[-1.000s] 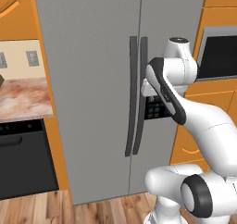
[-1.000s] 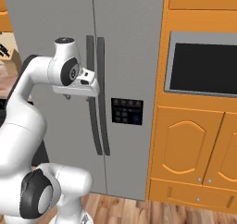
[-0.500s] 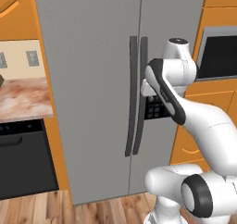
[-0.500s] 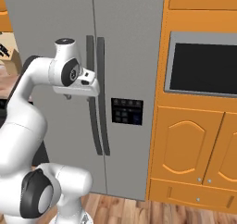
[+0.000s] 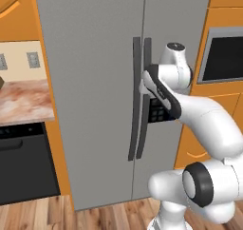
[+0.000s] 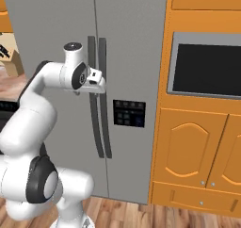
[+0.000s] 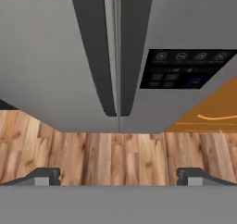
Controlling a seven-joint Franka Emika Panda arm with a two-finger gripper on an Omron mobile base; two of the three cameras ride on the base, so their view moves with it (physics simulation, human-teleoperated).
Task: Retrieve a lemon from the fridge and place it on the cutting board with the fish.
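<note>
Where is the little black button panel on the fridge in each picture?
Left base view: control panel right of centre, partly behind the arm.
Right base view: control panel at centre, on the right door.
Hand view: control panel upper right.
Shared landmark: it sits just right of the dark handles.

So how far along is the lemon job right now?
Nothing looks done yet: both fridge doors are shut. In hand: the open gripper is up by the door handles, holding nothing. Left: open a door, find the lemon, then take it to the board.
</note>
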